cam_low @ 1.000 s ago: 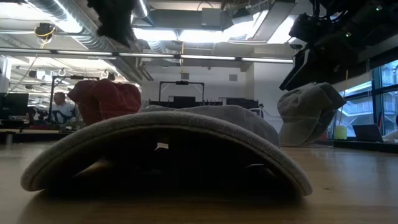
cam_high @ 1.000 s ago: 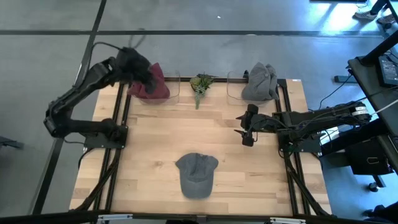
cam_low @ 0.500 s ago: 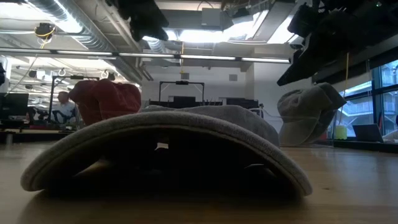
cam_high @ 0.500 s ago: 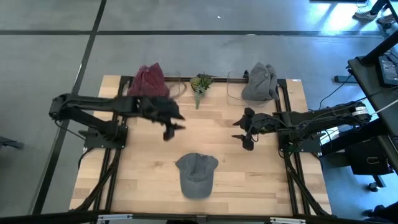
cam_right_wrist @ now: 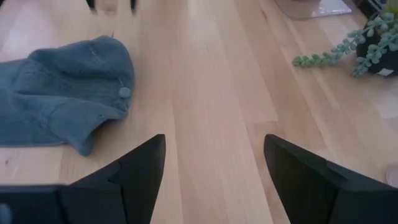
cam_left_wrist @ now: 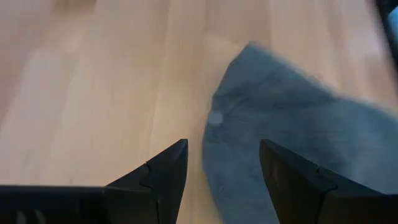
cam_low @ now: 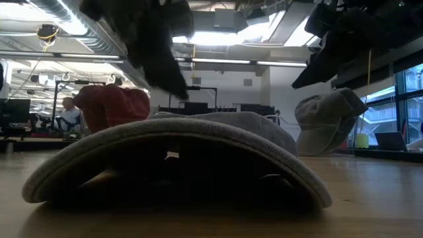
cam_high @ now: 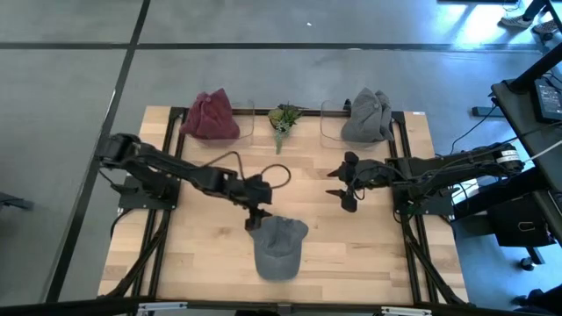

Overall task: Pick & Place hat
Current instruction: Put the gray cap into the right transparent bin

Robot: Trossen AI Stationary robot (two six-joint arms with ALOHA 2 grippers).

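So the blue-grey cap (cam_high: pixel 278 247) is lying flat near the front middle of the desk (cam_high: pixel 369 254), crown up, nothing gripping it yet. The left claw (cam_high: pixel 255 219) is right at the cap's back edge, pretty much over its rim, and the left wrist view shows both fingers (cam_left_wrist: pixel 163 169) spread apart with the cap's edge and top button showing in the gap between them. So it's open and lined up for a grab, but I can't tell whether the tips are touching the fabric or just hovering above it.

The right claw (cam_high: pixel 343 186) is parked off to the right of centre, well apart from the cap, also open — its wrist view only looks across bare wood at the cap from a distance.

Along the back edge there's a red hat (cam_high: pixel 210 117) sitting in a clear holder on the left, a grey hat (cam_high: pixel 366 116) in another holder on the right, and a little green plant (cam_high: pixel 283 118) between them.

Progress-wise, my guess is two hats are already placed and this one is the last left. It's at the approach stage — the pinch, the lift and the carry are all yet to be done, and where this one is meant to go isn't obvious to me.
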